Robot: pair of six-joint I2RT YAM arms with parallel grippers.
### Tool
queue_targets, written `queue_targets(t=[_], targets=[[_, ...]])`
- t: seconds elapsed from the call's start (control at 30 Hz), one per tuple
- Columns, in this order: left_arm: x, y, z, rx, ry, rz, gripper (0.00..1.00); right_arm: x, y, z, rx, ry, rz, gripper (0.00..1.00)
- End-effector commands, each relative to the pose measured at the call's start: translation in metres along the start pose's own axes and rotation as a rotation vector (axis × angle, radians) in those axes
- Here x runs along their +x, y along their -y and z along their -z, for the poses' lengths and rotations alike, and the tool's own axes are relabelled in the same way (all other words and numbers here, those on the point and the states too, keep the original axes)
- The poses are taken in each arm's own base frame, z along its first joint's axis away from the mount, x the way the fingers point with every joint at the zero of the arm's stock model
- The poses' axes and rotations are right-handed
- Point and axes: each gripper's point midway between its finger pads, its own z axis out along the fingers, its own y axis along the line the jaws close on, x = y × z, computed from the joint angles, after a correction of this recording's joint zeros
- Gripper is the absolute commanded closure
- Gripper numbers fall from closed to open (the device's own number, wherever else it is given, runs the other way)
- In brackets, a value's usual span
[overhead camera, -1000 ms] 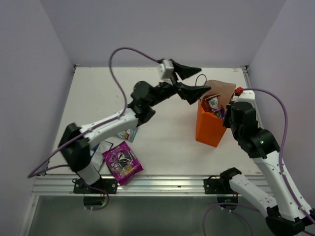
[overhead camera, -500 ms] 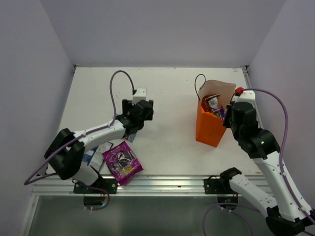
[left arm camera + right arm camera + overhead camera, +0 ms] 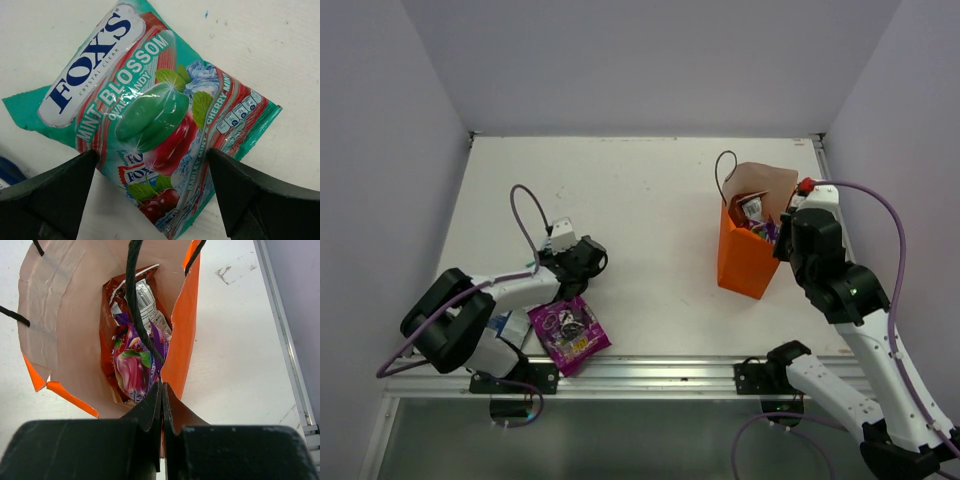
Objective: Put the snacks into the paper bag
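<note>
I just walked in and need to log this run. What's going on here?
Two arms are packing snacks into the orange paper bag. The right gripper is shut on the bag's rim; a red-and-silver chip bag and a magenta packet are already inside. The left gripper hangs open astride the teal packet on the table, not yet gripping. A purple packet and a blue-and-white packet lie near the left arm's base.

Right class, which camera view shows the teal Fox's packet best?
Left wrist: the teal Fox's packet fills the frame, its label readable, between the open left end effector fingers. In top external the left arm hides it; right wrist shows only the paper bag.
</note>
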Motion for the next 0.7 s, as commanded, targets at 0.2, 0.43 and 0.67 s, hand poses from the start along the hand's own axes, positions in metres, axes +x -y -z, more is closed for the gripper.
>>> queue_targets(t=[0.2, 0.43, 0.67], targets=[[0.017, 0.004, -0.032, -0.022, -0.012, 0.020, 1.00, -0.006, -0.007, 0.000, -0.035, 0.026, -0.003, 1.00], [-0.080, 0.057, 0.024, 0.185, 0.170, 0.028, 1.00, -0.006, -0.007, -0.001, -0.031, 0.024, 0.000, 1.00], [-0.231, 0.186, 0.242, 1.032, 0.575, 0.014, 1.00, -0.007, -0.007, -0.001, -0.034, 0.024, 0.000, 1.00]])
